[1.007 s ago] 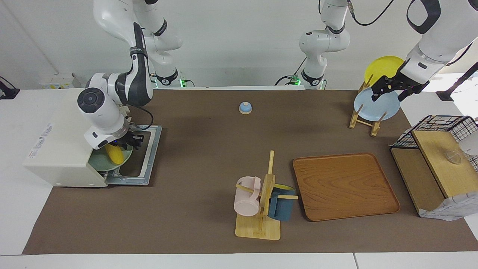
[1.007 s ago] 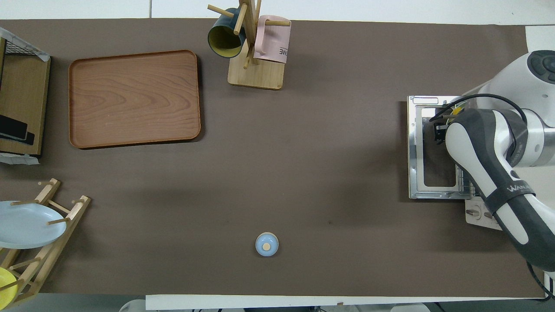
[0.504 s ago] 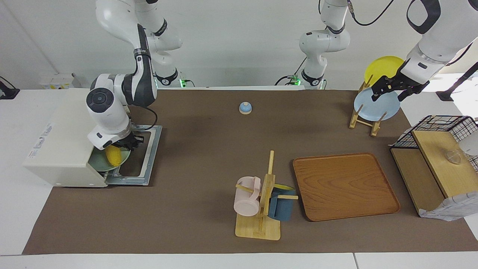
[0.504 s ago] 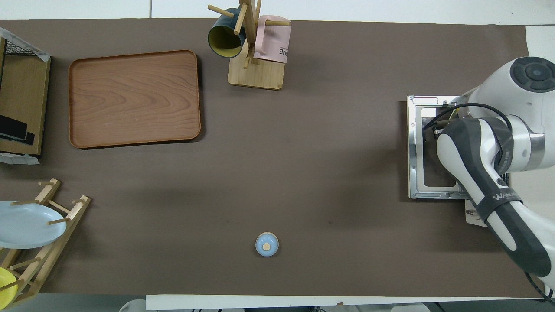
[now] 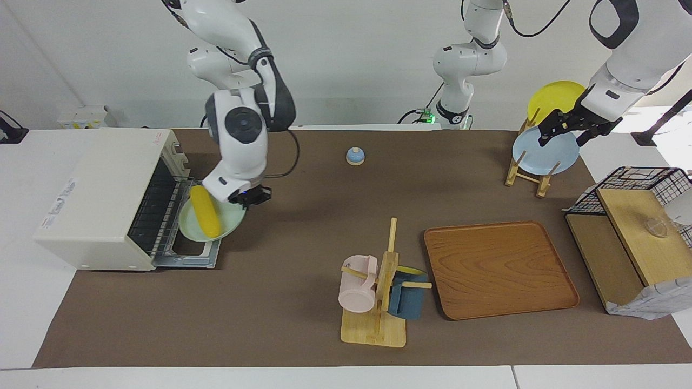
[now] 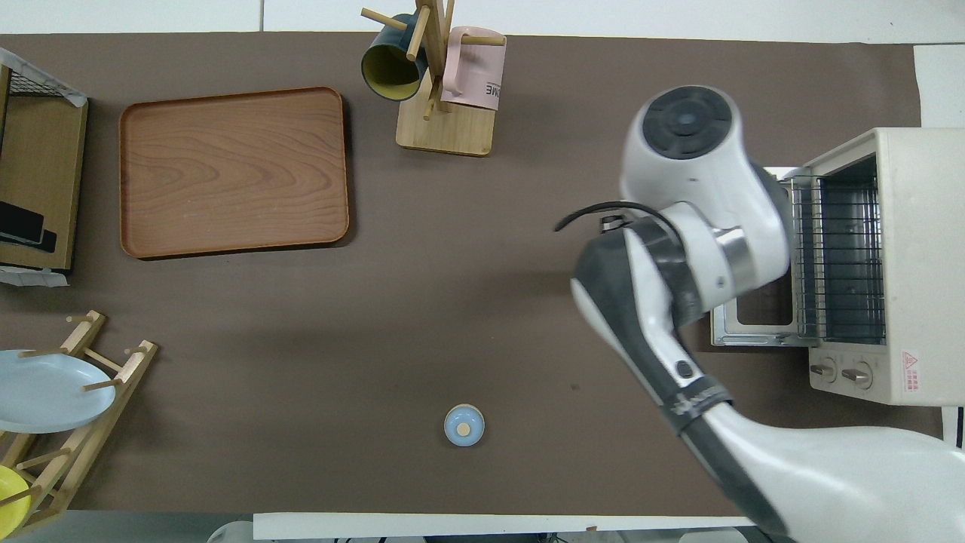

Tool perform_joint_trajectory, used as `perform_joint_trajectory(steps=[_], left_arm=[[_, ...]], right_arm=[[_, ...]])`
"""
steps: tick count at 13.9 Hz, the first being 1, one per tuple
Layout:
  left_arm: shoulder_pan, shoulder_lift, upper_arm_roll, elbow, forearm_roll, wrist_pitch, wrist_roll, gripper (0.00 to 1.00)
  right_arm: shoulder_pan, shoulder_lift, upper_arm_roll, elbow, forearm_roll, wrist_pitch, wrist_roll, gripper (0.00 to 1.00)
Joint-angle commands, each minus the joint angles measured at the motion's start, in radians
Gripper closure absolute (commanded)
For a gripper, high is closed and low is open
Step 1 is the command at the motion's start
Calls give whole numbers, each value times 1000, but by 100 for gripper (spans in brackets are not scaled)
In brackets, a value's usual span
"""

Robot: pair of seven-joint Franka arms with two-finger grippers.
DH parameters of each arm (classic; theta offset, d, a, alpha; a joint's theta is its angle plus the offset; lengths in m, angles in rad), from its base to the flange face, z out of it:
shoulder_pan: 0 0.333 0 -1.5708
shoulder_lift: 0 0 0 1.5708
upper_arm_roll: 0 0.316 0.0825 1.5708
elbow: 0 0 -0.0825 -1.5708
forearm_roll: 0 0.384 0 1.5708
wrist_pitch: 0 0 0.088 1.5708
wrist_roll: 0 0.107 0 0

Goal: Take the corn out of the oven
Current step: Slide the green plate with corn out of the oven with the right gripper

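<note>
Your right gripper (image 5: 250, 198): jaws clamped on pale green round plate (image 5: 230, 220) bearing bright yellow corn cob (image 5: 205, 212), over cream-white toaster oven's (image 5: 102, 194) lowered door. Left gripper (image 5: 565, 129), over blue plate (image 5: 546, 156): jaws fully open.

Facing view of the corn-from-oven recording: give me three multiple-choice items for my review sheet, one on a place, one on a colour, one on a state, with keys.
1. Where is the corn?
A. on the pale green plate over the open oven door
B. on the wooden tray
C. in the wire basket

2. What colour is the mug hanging beside the pink mug on the mug rack?
A. red
B. dark blue
C. white

3. What state is the oven in?
A. door shut
B. door open, rack showing
C. tipped on its side

Key:
1 A: the cob lies on the plate, which the right gripper holds by its rim outside the oven.
2 B: the blue mug hangs there.
3 B: the door lies flat on the table, the wire rack visible.

The left gripper waits over the plate rack.
</note>
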State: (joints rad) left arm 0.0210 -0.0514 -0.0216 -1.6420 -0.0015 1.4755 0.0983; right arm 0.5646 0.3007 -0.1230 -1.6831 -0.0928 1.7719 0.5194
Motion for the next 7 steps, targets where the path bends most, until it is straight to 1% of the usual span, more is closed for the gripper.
perform_joint_trajectory(steps=[1, 2, 3, 4, 5, 6, 7], left_arm=[[17, -27, -11, -30, 12, 12, 3, 0], [17, -27, -11, -28, 12, 12, 3, 0], [19, -27, -11, -30, 12, 12, 1, 0], [20, -27, -9, -33, 12, 28, -24, 0], [14, -28, -14, -45, 3, 76, -131, 0], [-5, -48, -23, -120, 0, 144, -247, 0], [-54, -83, -24, -221, 0, 258, -302, 0]], right_arm=[[119, 281, -7, 339, 100, -92, 207, 100], [153, 335, 5, 394, 123, -79, 276, 100], [173, 394, 35, 443, 131, -40, 345, 100], [182, 431, 69, 465, 134, 5, 394, 100], [184, 449, 89, 464, 133, 50, 431, 100], [190, 454, 92, 459, 136, 88, 457, 96], [189, 456, 101, 467, 146, 92, 468, 80]])
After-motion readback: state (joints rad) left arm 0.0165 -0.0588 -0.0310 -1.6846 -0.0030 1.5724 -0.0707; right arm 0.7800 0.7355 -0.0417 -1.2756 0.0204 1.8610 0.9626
